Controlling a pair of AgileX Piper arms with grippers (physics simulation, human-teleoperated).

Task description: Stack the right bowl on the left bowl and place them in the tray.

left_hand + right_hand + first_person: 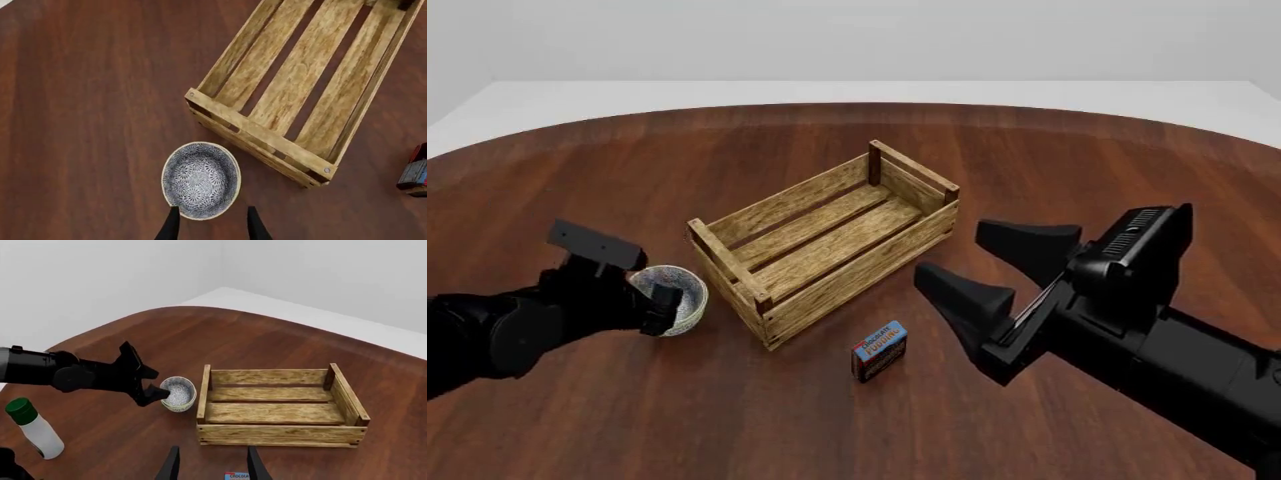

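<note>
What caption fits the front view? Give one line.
Left gripper at a patterned bowl beside the empty wooden tray; right gripper open.

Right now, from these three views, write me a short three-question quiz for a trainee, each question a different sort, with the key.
1. True or false: the tray has a bowl in it.
2. Pick one. The small blue-and-red box lies: A inside the tray; B on the table, just off the tray's near side; C on the tray's rim.
3. Fill the gap: the one bowl that shows sits on the table by a near corner of the tray, with the ___ gripper at its rim.

Key: 1 false; 2 B; 3 left, the left gripper, its fingers apart.
</note>
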